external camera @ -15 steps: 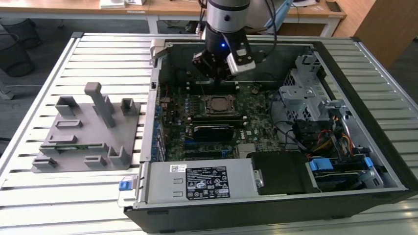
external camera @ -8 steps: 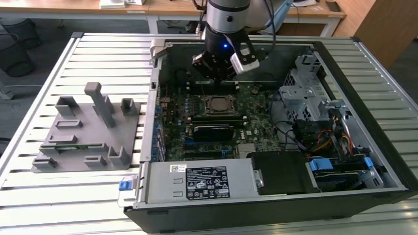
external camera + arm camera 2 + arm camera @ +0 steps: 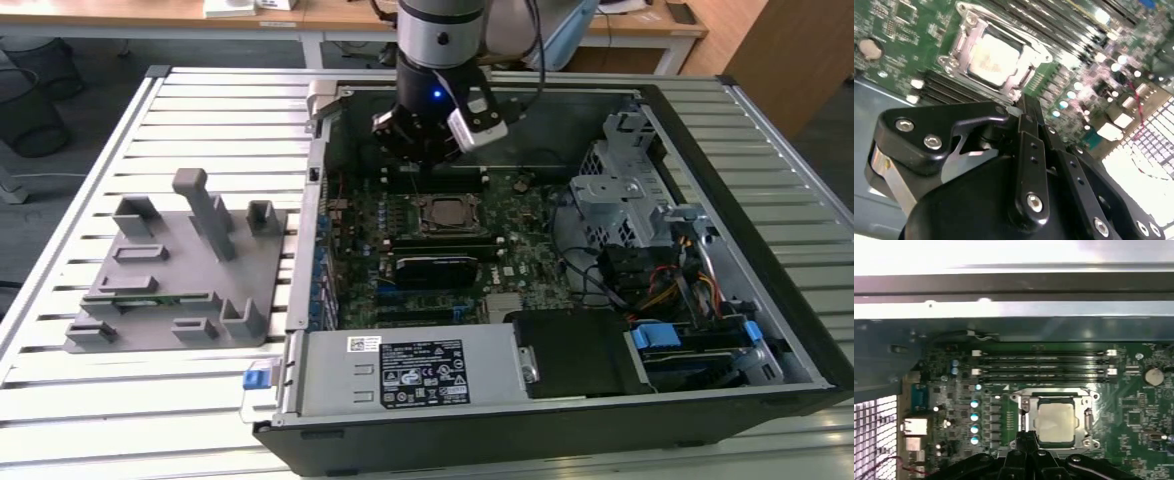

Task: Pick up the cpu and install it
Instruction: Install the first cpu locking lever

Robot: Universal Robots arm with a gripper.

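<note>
The cpu [image 3: 443, 213] is a pale silver square lying flat in the metal-framed socket on the green motherboard [image 3: 521, 250] inside the open computer case. It also appears in both wrist views, cpu [image 3: 991, 60] and cpu [image 3: 1056, 422], seated within the socket frame. My gripper [image 3: 422, 160] hangs above the board, just behind the socket and clear of the chip. Its black fingers [image 3: 1026, 117] are pressed together with nothing between them, and their tip [image 3: 1026, 437] sits beside the socket's edge.
A grey plastic fixture [image 3: 174, 270] with upright posts stands on the slatted table at the exterior view's left. Inside the case are a black heatsink block [image 3: 434, 268], a power supply [image 3: 414, 375], a metal drive cage [image 3: 627, 190] and memory slots [image 3: 1039, 365].
</note>
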